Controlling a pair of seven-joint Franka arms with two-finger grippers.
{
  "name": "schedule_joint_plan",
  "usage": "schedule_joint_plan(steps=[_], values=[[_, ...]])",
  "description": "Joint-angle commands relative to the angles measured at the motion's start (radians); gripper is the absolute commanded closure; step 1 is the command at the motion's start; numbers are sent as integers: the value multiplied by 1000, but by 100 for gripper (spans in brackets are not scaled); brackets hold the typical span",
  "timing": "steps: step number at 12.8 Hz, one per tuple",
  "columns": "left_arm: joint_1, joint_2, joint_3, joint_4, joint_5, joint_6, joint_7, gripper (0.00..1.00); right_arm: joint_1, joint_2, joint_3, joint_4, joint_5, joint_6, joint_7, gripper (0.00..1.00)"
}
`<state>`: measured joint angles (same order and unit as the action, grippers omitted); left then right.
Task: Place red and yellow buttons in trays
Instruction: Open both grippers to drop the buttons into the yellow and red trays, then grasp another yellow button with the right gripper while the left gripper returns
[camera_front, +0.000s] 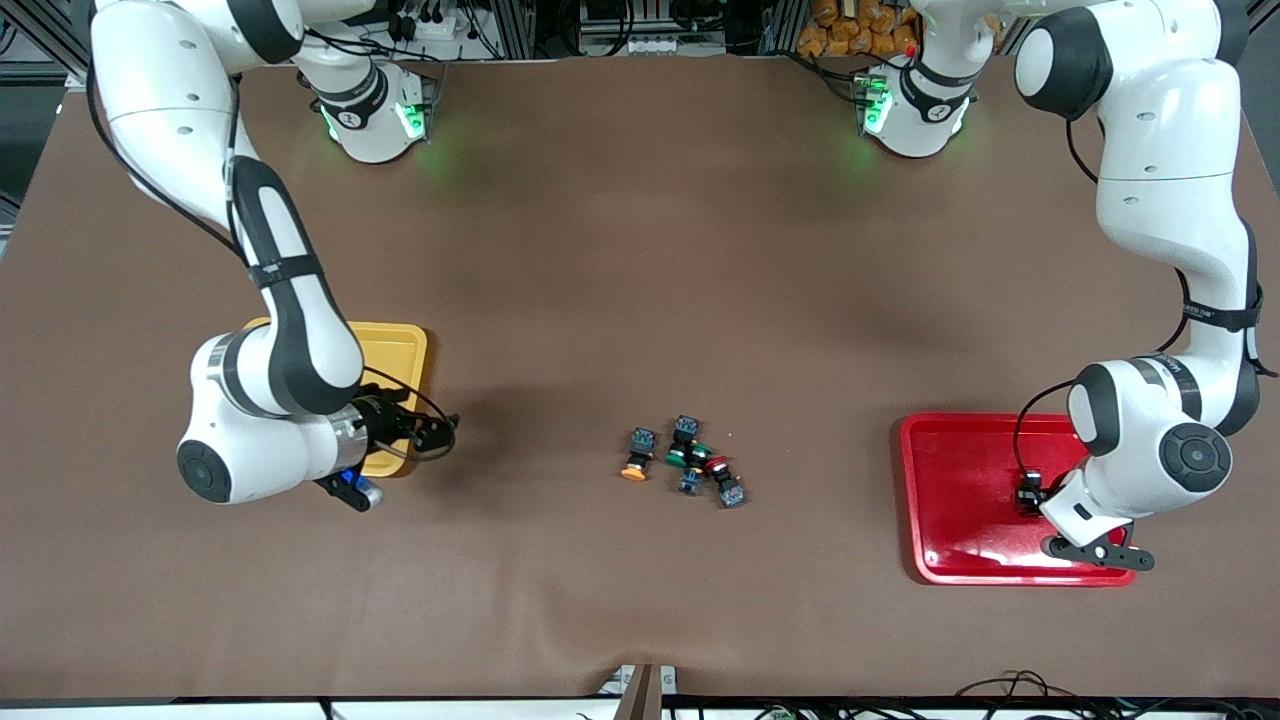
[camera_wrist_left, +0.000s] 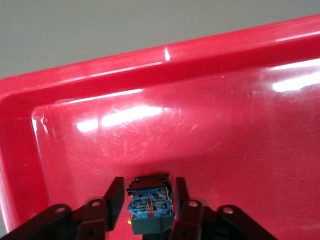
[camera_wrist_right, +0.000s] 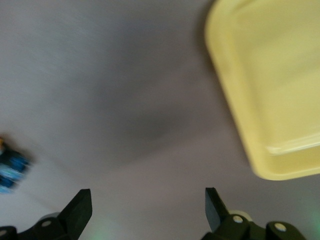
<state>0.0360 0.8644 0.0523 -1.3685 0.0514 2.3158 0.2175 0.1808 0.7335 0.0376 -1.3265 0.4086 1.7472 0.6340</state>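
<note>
The red tray (camera_front: 960, 470) lies toward the left arm's end of the table. My left gripper (camera_front: 1032, 502) is low inside it. In the left wrist view the red tray (camera_wrist_left: 200, 125) fills the picture and my left gripper (camera_wrist_left: 149, 194) straddles a button (camera_wrist_left: 150, 202). The button stands on the tray floor, blue-grey end up and cap hidden, with a narrow gap at each finger. The same button (camera_front: 1029, 492) shows in the front view. My right gripper (camera_front: 438, 430) is wide open and empty beside the yellow tray (camera_front: 400, 345). It is over bare table in the right wrist view (camera_wrist_right: 147, 200), with the yellow tray (camera_wrist_right: 270, 75) nearby.
A small pile of buttons lies mid-table: an orange-yellow capped one (camera_front: 635, 458), green capped ones (camera_front: 685, 452) and a red capped one (camera_front: 722, 478). The pile shows blurred in the right wrist view (camera_wrist_right: 10, 167). The right arm hides part of the yellow tray.
</note>
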Motion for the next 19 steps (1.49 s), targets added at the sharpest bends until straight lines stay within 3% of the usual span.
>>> schedule_joint_plan(steps=[1, 4, 8, 9, 11, 16, 19], values=[[-2, -30, -17, -9, -12, 4, 7, 19, 121, -2, -11, 7, 15, 176, 168, 0], [-1, -57, -61, -9, -13, 2, -56, 0, 245, 33, -11, 7, 13, 378, 364, 0], [-73, -85, -72, -9, -2, -3, -277, 0, 385, 116, -21, 26, -14, 668, 406, 0], [-100, -87, -72, -7, -5, -4, -356, 0, 414, 151, -33, 59, -71, 686, 406, 0], [-158, -87, -72, -7, -13, -4, -554, 0, 456, 205, -35, 99, -241, 687, 414, 10], [-278, -74, -72, -3, -16, -4, -921, 0, 505, 267, -51, 131, -263, 712, 443, 18], [-344, -67, -74, 8, -16, -1, -1052, 0, 566, 325, -102, 170, -263, 749, 490, 24]])
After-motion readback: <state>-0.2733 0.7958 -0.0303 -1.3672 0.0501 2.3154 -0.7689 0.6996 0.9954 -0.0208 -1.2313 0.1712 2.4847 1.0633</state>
